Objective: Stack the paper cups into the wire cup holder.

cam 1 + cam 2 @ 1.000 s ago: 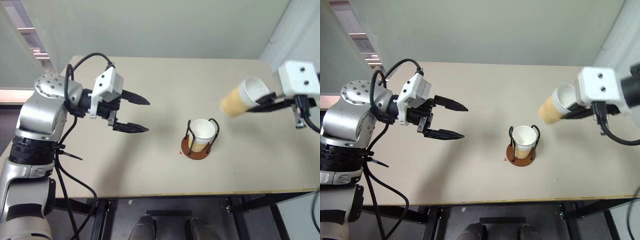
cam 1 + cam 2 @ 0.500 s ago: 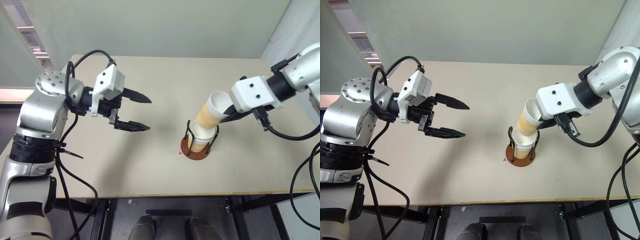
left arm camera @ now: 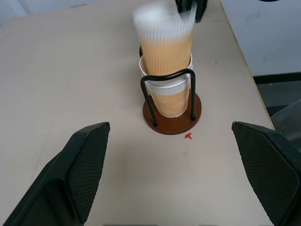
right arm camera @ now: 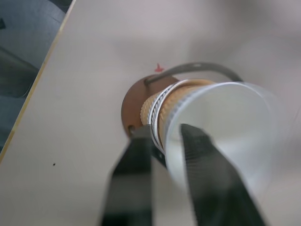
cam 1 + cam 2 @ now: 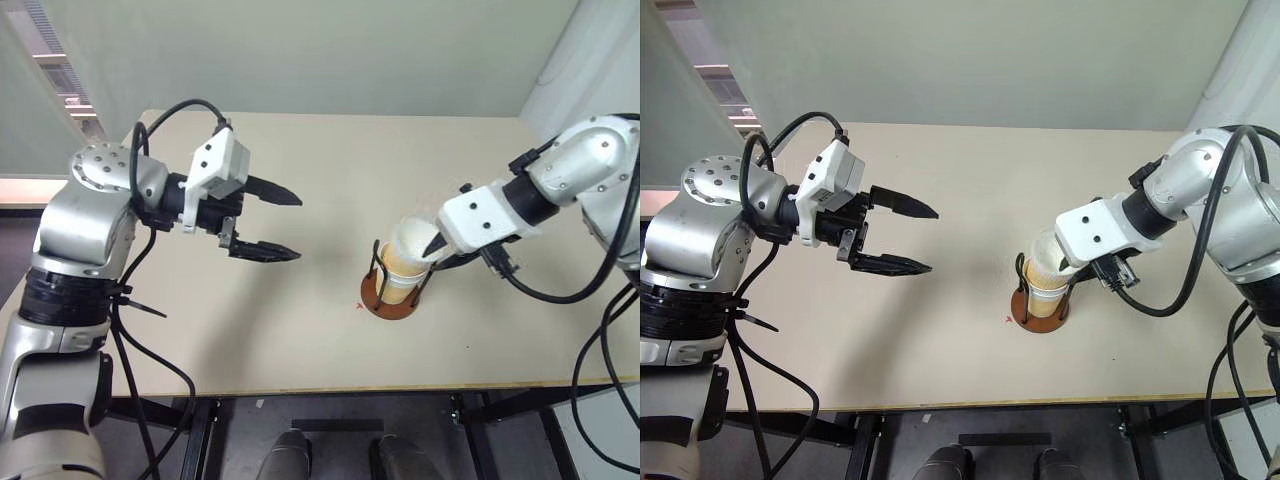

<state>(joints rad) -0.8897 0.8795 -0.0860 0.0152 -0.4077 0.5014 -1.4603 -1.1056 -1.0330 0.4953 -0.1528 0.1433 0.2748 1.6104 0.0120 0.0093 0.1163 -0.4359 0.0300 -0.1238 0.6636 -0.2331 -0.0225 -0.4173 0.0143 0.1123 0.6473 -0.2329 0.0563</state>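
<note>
The wire cup holder stands on the table right of centre, its brown disc base carrying a tan paper cup between the black loops. A second paper cup sits tilted in that cup's mouth, blurred in the left wrist view. My right gripper hangs over it from the right. Its fingers straddle the white rim, one inside and one outside, parted with a gap. My left gripper hovers wide open well left of the holder, pointing at it with nothing between its fingers.
The beige table reaches to a front edge near me and a right edge close behind the right arm. A small red mark lies on the table beside the holder's base. Black cables loop off the right arm.
The right gripper has carried the cup from the far right, leftward and down, into the cup in the holder, and its fingers have parted. The left arm stayed put.
</note>
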